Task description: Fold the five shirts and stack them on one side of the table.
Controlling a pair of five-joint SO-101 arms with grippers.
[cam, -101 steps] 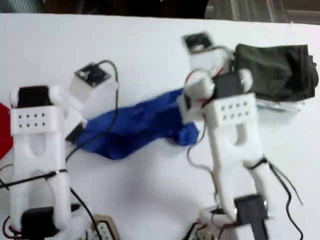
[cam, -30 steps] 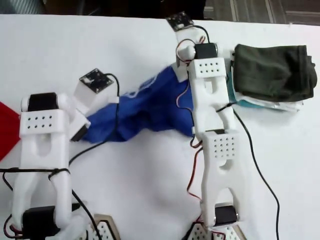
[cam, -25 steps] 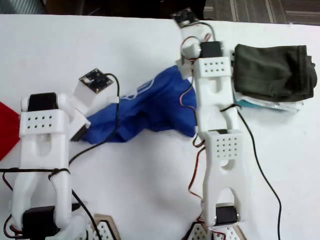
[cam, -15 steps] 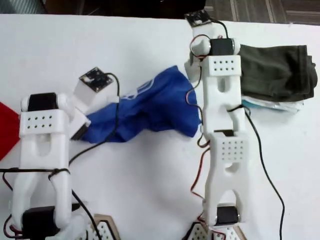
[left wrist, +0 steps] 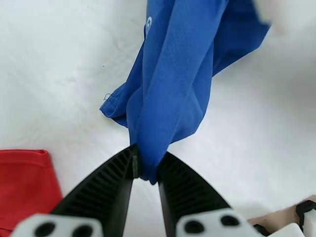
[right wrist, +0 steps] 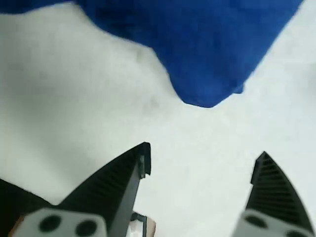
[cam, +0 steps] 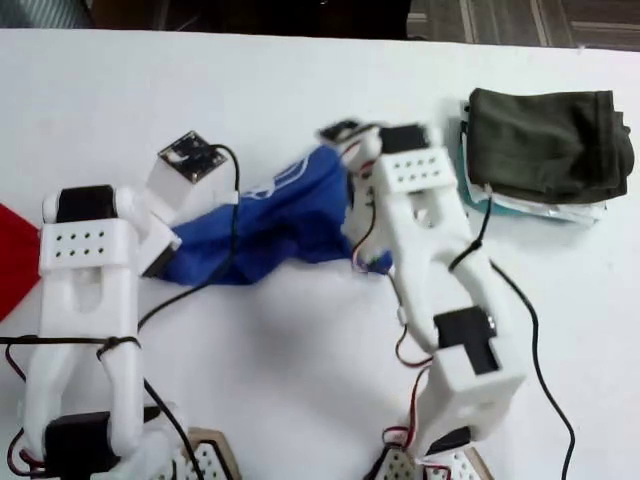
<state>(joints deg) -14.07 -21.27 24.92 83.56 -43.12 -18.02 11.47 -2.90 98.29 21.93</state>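
A crumpled blue shirt (cam: 270, 215) lies stretched across the middle of the white table. My left gripper (cam: 160, 262) sits at its left end, and the left wrist view shows it (left wrist: 145, 168) shut on a bunched edge of the blue shirt (left wrist: 173, 74). My right arm (cam: 415, 175) is bent over the shirt's right end. The right gripper (right wrist: 203, 158) is open above bare table, with a rounded lobe of the blue shirt (right wrist: 197, 44) just beyond its fingertips. A stack of folded shirts (cam: 545, 145) with a dark green one on top lies at the far right.
A red shirt (cam: 10, 262) lies at the table's left edge, also seen beside my left gripper as red cloth (left wrist: 22, 182). Teal and white layers (cam: 520, 208) peek out under the green stack. Cables trail from both arms. Bare table (cam: 290, 340) spreads in front of the blue shirt.
The right arm, stretched toward the far edge beside the stack, has pulled back and swung left over the blue shirt's right end, gripper open. The left arm has kept still, holding the shirt.
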